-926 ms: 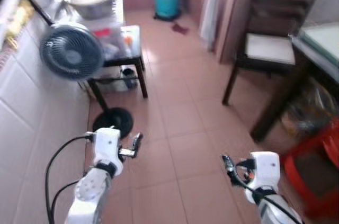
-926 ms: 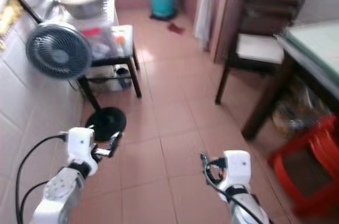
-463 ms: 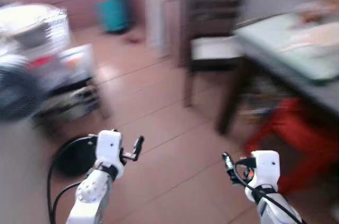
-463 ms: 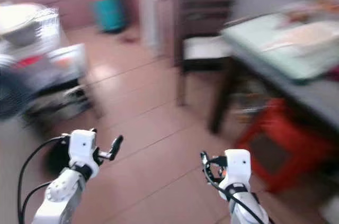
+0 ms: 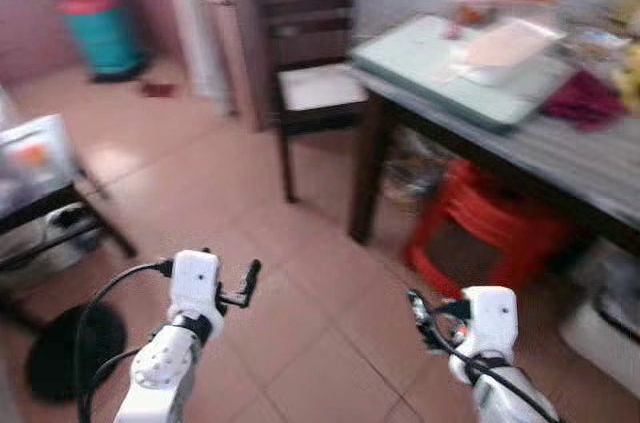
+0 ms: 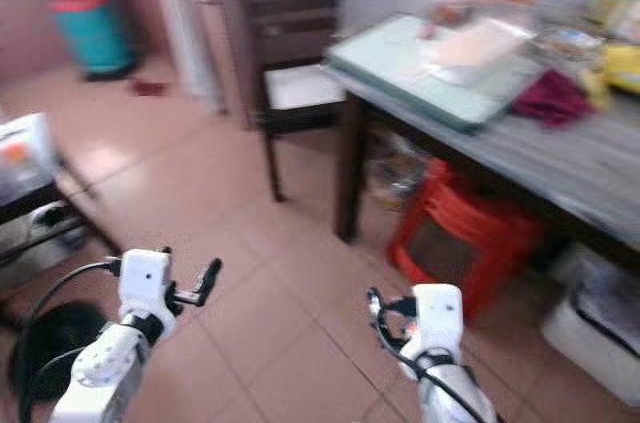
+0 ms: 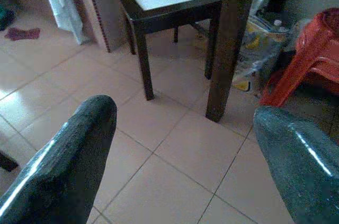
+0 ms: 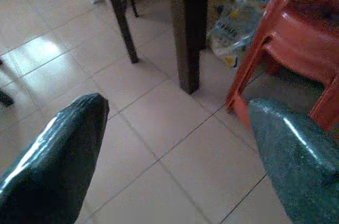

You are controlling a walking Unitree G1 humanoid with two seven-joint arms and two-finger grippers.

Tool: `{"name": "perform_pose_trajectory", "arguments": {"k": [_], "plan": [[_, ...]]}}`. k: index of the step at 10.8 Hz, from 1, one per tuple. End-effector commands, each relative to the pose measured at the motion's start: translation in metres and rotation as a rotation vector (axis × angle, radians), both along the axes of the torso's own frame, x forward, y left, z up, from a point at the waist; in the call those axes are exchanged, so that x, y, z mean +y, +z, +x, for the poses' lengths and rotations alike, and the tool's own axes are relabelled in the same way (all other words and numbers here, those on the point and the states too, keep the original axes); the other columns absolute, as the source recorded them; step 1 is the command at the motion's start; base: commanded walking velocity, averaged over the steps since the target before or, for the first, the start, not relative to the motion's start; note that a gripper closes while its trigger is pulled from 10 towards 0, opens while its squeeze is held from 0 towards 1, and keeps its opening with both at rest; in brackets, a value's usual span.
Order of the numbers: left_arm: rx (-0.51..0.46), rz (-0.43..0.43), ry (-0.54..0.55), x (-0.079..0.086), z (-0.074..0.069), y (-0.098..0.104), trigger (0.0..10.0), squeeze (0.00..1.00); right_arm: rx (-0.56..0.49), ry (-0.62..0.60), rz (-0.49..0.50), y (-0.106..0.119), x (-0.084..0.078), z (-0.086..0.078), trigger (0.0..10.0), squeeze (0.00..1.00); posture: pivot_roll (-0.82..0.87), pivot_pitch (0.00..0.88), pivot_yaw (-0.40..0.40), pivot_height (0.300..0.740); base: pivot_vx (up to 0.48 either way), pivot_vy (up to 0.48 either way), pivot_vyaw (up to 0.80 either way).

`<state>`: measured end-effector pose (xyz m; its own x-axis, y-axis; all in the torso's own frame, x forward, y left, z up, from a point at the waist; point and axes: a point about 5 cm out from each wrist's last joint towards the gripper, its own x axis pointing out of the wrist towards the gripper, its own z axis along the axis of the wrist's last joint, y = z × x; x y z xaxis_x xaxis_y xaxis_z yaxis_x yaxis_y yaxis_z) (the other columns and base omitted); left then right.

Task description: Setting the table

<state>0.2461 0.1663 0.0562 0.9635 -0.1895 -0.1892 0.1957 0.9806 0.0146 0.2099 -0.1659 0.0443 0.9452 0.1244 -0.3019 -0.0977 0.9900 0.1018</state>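
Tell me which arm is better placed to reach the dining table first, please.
Probably the right. The table stands ahead on the robot's right, so the right tool is nearer it than the left tool. Both are open and empty, over the floor.

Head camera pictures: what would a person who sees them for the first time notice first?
The dark wooden table on the right, loaded with a pale green mat, a dark red cloth and blurred food containers. Under it stands a stack of red plastic stools, and a dark chair stands beside it. In the foreground the left claw and the right claw hover open over the tiled floor.
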Motion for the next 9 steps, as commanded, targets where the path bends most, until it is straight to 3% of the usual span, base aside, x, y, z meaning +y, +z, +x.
{"name": "perform_pose_trajectory", "arguments": {"k": [1,6,9], "plan": [[0.022,0.018,0.025,0.0061,-0.0014,-0.0036,10.0,0.0,-0.005,-0.003,0.003,0.002,0.0007,0.0007,10.0,0.0,-0.03,0.098,0.066,0.74,0.0,0.0,0.0],[0.051,0.058,0.049,0.0103,-0.0006,-0.0078,10.0,0.0,0.009,-0.006,0.018,-0.0001,0.0018,0.0003,10.0,0.0,-0.03,0.098,0.072,0.74,0.0,0.0,0.0],[0.065,0.065,0.049,0.0099,-0.0013,-0.0093,10.0,0.0,0.014,-0.001,0.016,-0.0009,0.0025,0.0011,10.0,0.0,-0.02,0.093,0.069,0.74,0.0,0.0,-0.79]]}}
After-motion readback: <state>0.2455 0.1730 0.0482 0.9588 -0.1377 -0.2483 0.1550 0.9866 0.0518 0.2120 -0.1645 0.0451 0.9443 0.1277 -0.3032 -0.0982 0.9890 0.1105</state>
